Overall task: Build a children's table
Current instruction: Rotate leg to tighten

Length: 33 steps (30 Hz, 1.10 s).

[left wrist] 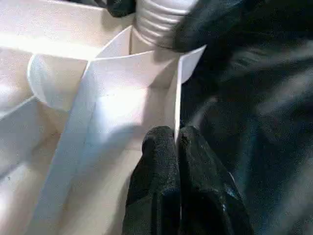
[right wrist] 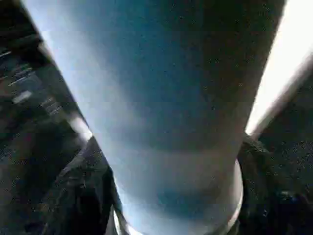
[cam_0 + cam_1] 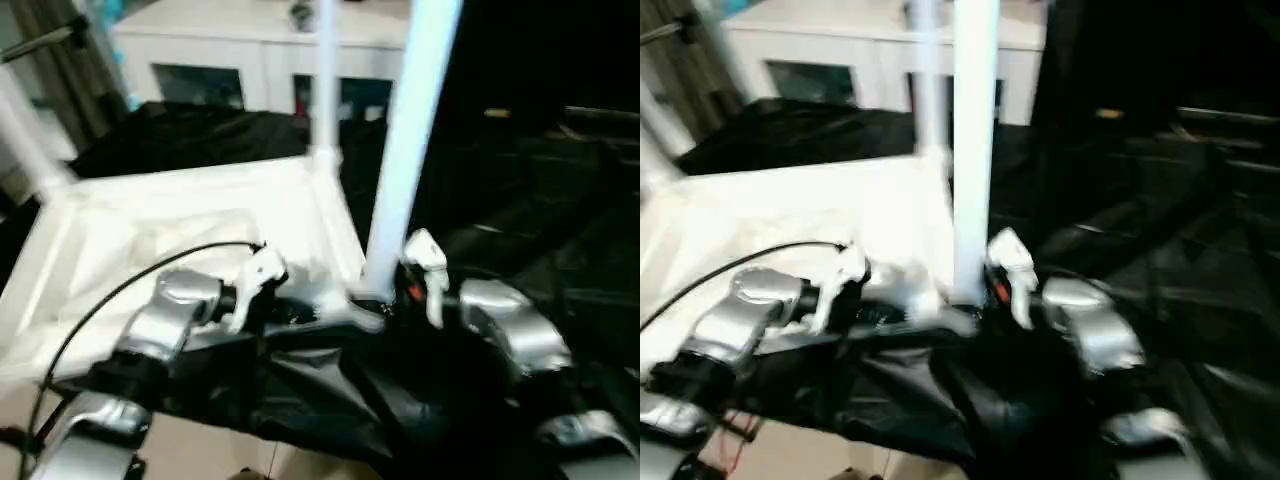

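Tabletop (image 3: 190, 230) lies upside down on black cloth (image 3: 330, 400). Left gripper (image 1: 177, 142) is clenched on its near rim wall. Right gripper (image 3: 425, 265) flanks the near-right leg (image 3: 400, 170); grip unclear. 2 more legs (image 3: 325, 80) stand farther back.

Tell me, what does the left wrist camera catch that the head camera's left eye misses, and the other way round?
The left wrist view shows, close up, the left gripper's fingers pinched shut on the thin rim wall of the tabletop, beside a corner socket. The left eye view shows the wider scene: the right gripper by the near leg, a far leg, a white cabinet and black sheeting. Both show the upturned tabletop and the near leg's base.
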Motion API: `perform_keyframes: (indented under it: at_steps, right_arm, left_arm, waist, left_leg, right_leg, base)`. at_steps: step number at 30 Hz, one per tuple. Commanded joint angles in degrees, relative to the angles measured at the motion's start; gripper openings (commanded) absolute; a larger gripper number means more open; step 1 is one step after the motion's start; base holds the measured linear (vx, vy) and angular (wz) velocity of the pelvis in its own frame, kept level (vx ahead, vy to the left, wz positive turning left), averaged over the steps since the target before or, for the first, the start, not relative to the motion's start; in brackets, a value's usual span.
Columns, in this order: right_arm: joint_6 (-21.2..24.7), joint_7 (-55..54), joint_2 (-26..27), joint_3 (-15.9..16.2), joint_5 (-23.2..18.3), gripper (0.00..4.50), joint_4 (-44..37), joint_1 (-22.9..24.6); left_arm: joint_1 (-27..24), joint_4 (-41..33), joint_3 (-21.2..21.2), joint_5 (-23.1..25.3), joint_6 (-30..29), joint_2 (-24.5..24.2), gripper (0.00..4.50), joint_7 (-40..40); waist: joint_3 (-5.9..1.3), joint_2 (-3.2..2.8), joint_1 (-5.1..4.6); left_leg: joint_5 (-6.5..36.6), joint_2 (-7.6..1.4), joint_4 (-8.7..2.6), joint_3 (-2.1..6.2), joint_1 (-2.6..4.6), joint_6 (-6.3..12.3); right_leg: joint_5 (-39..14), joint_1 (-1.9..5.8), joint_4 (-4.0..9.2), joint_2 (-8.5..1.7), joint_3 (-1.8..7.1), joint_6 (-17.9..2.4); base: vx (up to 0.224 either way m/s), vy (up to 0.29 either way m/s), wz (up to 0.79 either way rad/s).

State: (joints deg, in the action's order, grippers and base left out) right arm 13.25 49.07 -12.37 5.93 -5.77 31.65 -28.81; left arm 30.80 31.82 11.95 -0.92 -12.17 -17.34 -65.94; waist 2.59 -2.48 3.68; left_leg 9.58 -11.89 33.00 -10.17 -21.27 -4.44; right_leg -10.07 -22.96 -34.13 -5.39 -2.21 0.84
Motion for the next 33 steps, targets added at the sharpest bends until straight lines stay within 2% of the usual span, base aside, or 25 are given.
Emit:
perform_keyframes:
  at_steps: [1,5,8,9,10,12,13,17,19,23,24,26,29,31,33]
  right_arm:
    - [2.1,-8.1,5.2,3.0,2.4,2.78,6.2,-0.4]
    - [2.7,-20.1,10.0,-0.1,2.2,2.77,11.5,-2.8]
    - [0.2,-22.3,11.7,-0.6,3.1,2.77,13.4,-3.6]
    - [-0.8,-21.8,12.2,-0.8,3.0,3.32,13.8,-3.7]
    - [-1.4,-21.3,12.5,-0.9,2.9,3.46,14.0,-3.8]
    - [-0.3,-18.0,12.7,-2.9,0.0,3.56,13.1,-4.0]
    - [-0.2,-16.5,12.4,-2.9,-0.4,3.68,12.3,-3.8]
    - [-1.8,-13.0,10.7,-0.9,0.4,4.04,10.9,-3.5]
    - [-2.7,-6.1,7.8,0.9,-0.1,4.04,8.3,-2.6]
    - [-1.9,3.2,3.2,2.5,-1.5,4.04,3.5,-1.1]
    - [-1.2,7.4,1.0,3.0,-2.3,4.04,1.4,-0.4]
    - [-0.9,9.1,0.1,3.2,-2.5,4.04,0.5,-0.2]
    - [0.8,16.5,-4.2,4.8,-2.9,4.04,-2.1,0.3]
    - [1.5,19.6,-5.7,5.5,-2.9,4.04,-3.3,0.6]
    - [2.0,23.0,-7.7,7.0,-2.8,4.04,-4.7,1.1]
  left_arm:
    - [3.9,-1.3,1.3,-2.2,1.8,6.3,0.0,3.5]
    - [6.0,2.4,0.9,0.2,2.5,11.0,0.0,13.7]
    - [6.8,3.9,0.5,1.5,3.1,12.7,0.0,17.4]
    - [6.9,4.0,0.5,1.7,3.6,13.3,0.0,17.8]
    - [7.0,4.1,0.5,1.7,4.0,13.6,0.0,17.7]
    - [6.1,2.9,1.0,1.2,4.3,13.5,0.0,15.3]
    - [5.6,2.4,1.2,1.1,4.6,13.2,0.0,14.3]
    - [4.6,1.4,1.9,0.5,5.1,11.9,0.0,11.4]
    - [3.3,-0.5,2.8,0.0,5.0,9.7,0.0,7.0]
    - [2.0,-2.5,3.3,-1.1,5.1,6.8,0.0,1.3]
    - [1.6,-3.5,3.2,-2.1,4.7,5.7,0.0,-1.3]
    - [1.4,-3.8,3.2,-2.4,4.5,5.3,0.0,-2.2]
    - [0.8,-5.2,3.8,-3.4,3.9,2.4,0.0,-7.9]
    - [0.5,-5.8,3.9,-3.7,3.8,1.4,0.0,-9.9]
    - [0.3,-6.4,4.3,-4.1,3.6,0.0,0.0,-12.1]
  waist:
    - [-2.92,0.41,-0.34]
    - [-3.02,0.41,-0.67]
    - [-3.11,0.37,-0.53]
    - [-3.07,0.32,-0.51]
    - [-3.07,0.42,-0.44]
    - [-3.17,0.36,-0.44]
    - [-3.22,0.36,-0.46]
    - [-3.41,0.33,-0.37]
    - [-3.55,0.22,-0.31]
    - [-4.03,0.09,0.21]
    - [-4.04,0.07,0.14]
    - [-4.22,0.12,0.49]
    - [-4.23,0.05,0.72]
    - [-4.04,-0.02,0.91]
    - [-3.92,0.04,1.4]
  left_leg:
    - [20.1,-0.41,-4.47,0.18,0.88,-1.52]
    - [20.6,-0.31,-4.37,0.14,1.11,-1.27]
    - [21.0,-0.28,-4.28,0.12,1.16,-0.93]
    - [21.2,-0.31,-4.32,0.13,1.16,-0.8]
    - [21.0,-0.28,-4.38,0.19,0.97,-0.53]
    - [21.0,-0.27,-4.43,0.19,0.86,-0.04]
    - [20.8,-0.3,-4.46,0.24,0.75,0.15]
    - [19.0,-0.43,-4.41,0.16,0.51,0.55]
    - [17.5,-0.48,-4.29,0.11,0.35,1.01]
    - [12.6,-0.66,-3.63,-0.18,0.29,3.2]
    - [11.3,-0.68,-3.48,-0.29,0.1,3.85]
    - [9.8,-0.8,-3.24,-0.34,0.17,4.91]
    - [9.0,-0.83,-3.03,-0.36,0.12,5.8]
    - [10.2,-0.93,-3.13,-0.4,0.17,5.71]
    - [12.2,-1.01,-3.23,-0.48,0.44,4.78]
  right_leg:
    - [-23.8,1.7,4.77,-2.02,1.01,-10.4]
    - [-25.3,1.54,5.39,-1.99,1.16,-9.2]
    - [-25.5,1.44,5.52,-2.01,1.09,-9.0]
    - [-25.4,1.42,5.6,-2.0,1.1,-8.9]
    - [-24.9,1.59,5.49,-1.9,1.06,-8.8]
    - [-24.6,1.7,5.47,-1.95,1.07,-8.8]
    - [-24.2,1.82,5.41,-1.94,1.08,-8.9]
    - [-19.4,2.07,4.9,-1.88,1.1,-10.3]
    - [-16.5,2.26,4.62,-1.88,1.09,-11.1]
    - [-6.7,2.75,3.48,-1.53,0.87,-14.2]
    - [-4.4,2.73,3.14,-1.55,0.88,-15.1]
    - [-1.9,2.85,2.85,-1.56,0.81,-16.0]
    - [-0.7,2.73,2.62,-1.55,0.7,-16.9]
    - [-2.6,2.63,2.82,-1.65,0.75,-16.9]
    - [-6.2,2.44,3.12,-1.77,0.89,-16.3]
  base:
    - [0.0,0.0,0.0]
    - [0.0,0.0,0.0]
    - [0.0,0.0,0.0]
    - [0.0,0.0,0.0]
    - [0.0,0.0,0.0]
    - [0.0,0.0,0.0]
    - [0.0,0.0,0.0]
    - [0.0,0.0,0.0]
    - [0.0,0.0,0.0]
    - [0.0,0.0,0.0]
    - [0.0,0.0,0.0]
    - [0.0,0.0,0.0]
    - [0.0,0.0,0.0]
    - [0.0,0.0,0.0]
    - [0.0,0.0,0.0]
